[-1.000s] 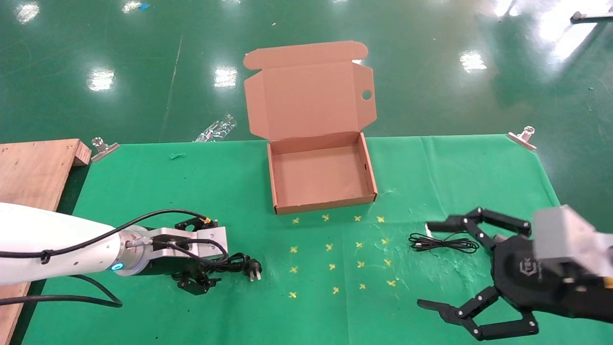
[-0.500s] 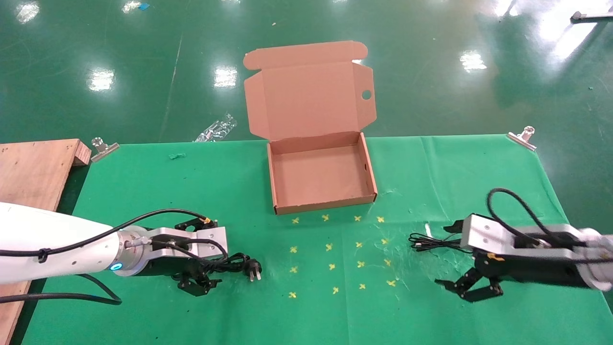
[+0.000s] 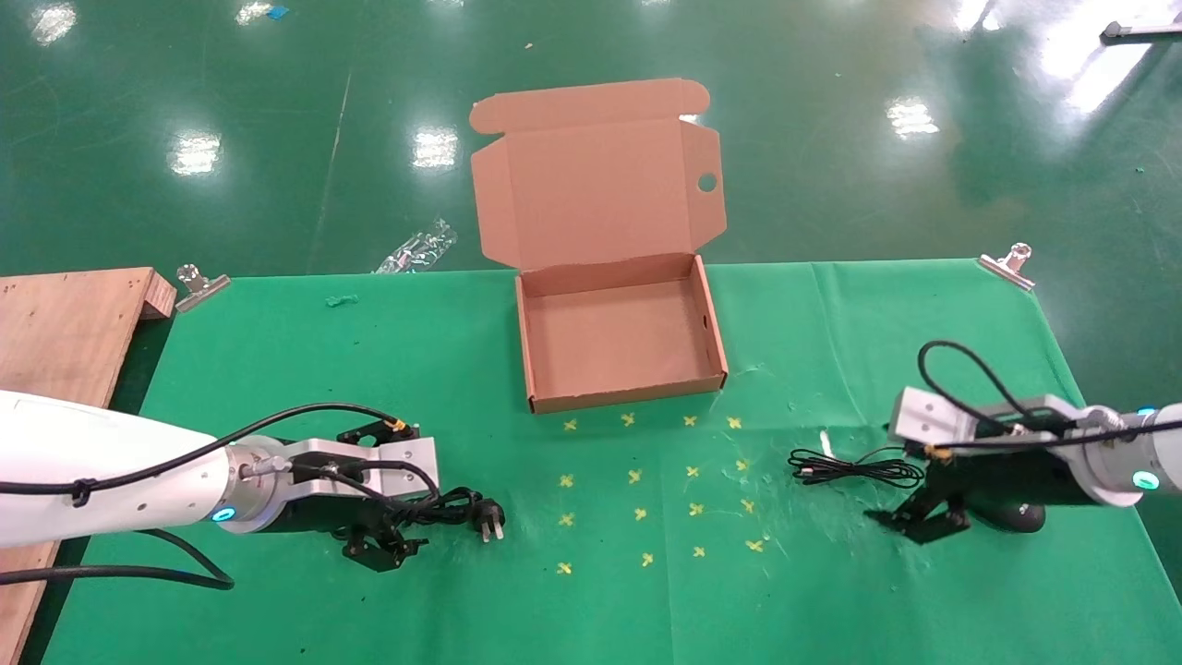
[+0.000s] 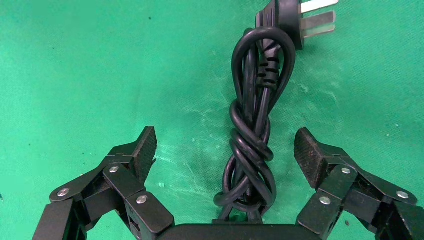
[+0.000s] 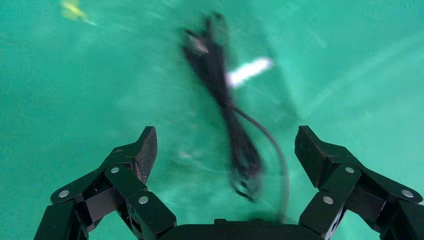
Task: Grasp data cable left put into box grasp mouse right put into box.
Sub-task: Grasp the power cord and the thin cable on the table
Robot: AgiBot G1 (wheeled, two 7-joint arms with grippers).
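Green cloth [image 3: 277, 369] over table; both grippers' fingers [image 4: 140, 150] [image 5: 140, 150] spread, empty.

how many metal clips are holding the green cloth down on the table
2. One clip sits at the far left corner of the cloth, next to the wooden board. The other clip is at the far right corner. The near edge is out of view, so more may be hidden.
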